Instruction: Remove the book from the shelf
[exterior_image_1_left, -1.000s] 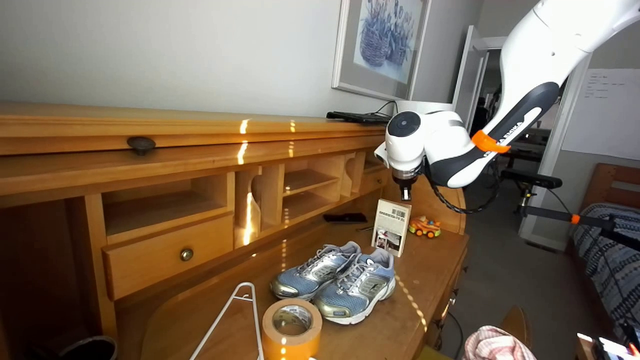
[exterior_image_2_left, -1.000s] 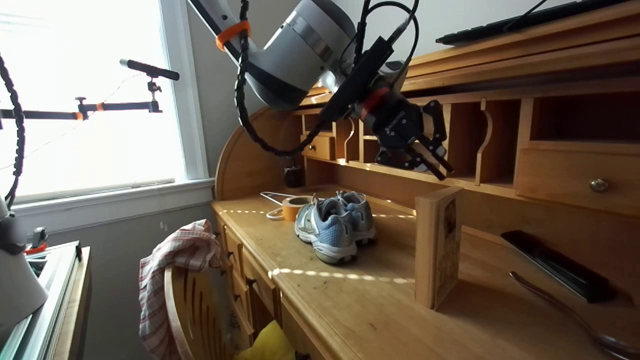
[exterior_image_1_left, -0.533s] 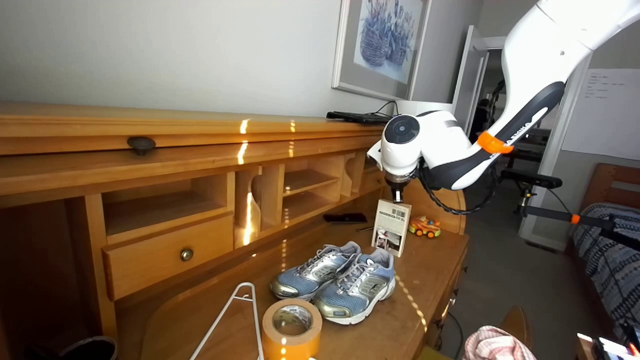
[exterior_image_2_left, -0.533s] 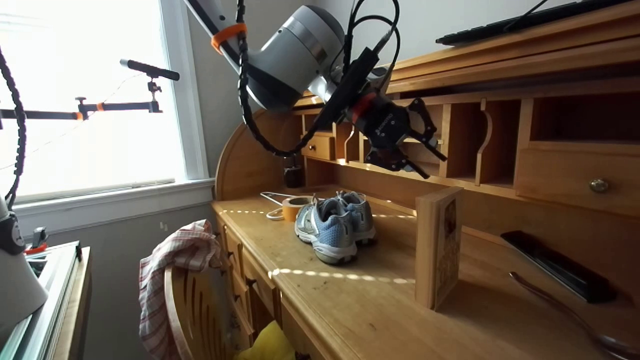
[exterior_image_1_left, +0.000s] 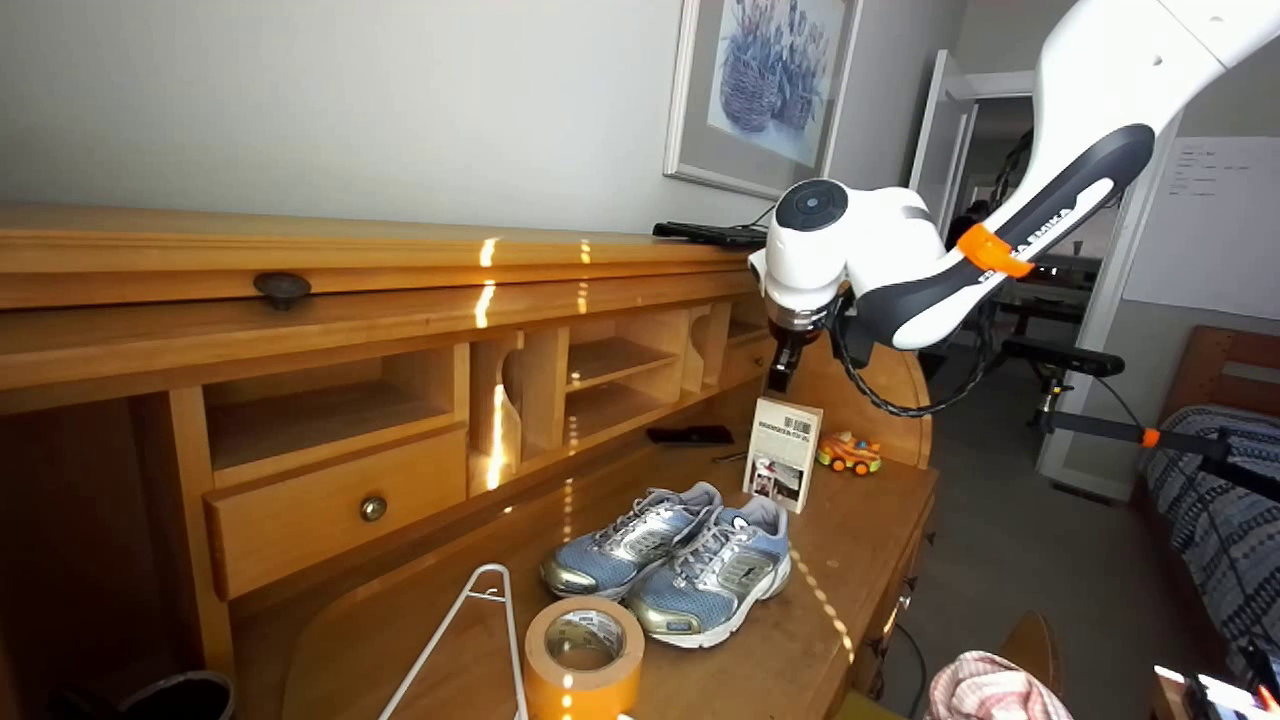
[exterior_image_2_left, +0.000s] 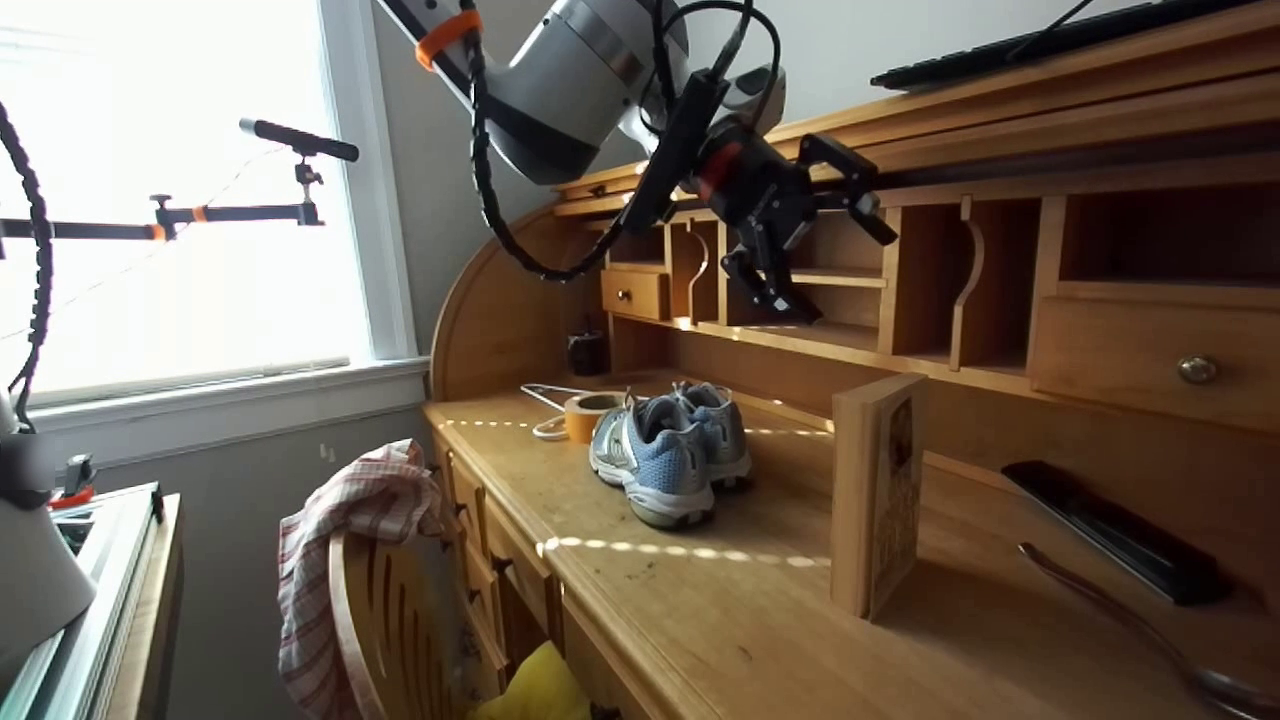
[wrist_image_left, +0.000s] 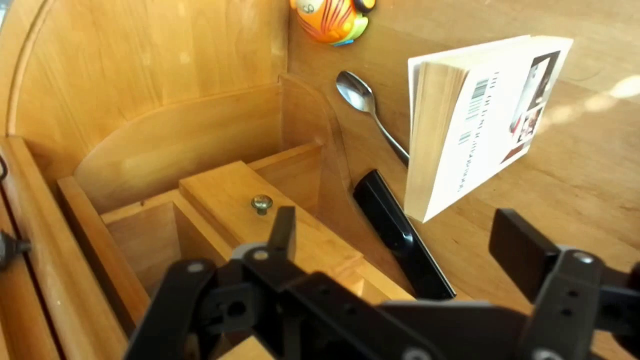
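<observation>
The claw (exterior_image_2_left: 842, 270) hung spread wide, holding nothing, higher than and apart from the book (exterior_image_1_left: 783, 455), which stood upright on the counter (exterior_image_2_left: 720, 620) between its front edge and the hutch (exterior_image_1_left: 545, 400), near the end with the toy car (exterior_image_1_left: 849, 453). With the book outside the narrow cubbyholes (exterior_image_2_left: 925, 285), the step in hand was probably to leave it standing and move clear: best upward first, fingers (wrist_image_left: 522, 250) well off it, since a brush could topple it.
</observation>
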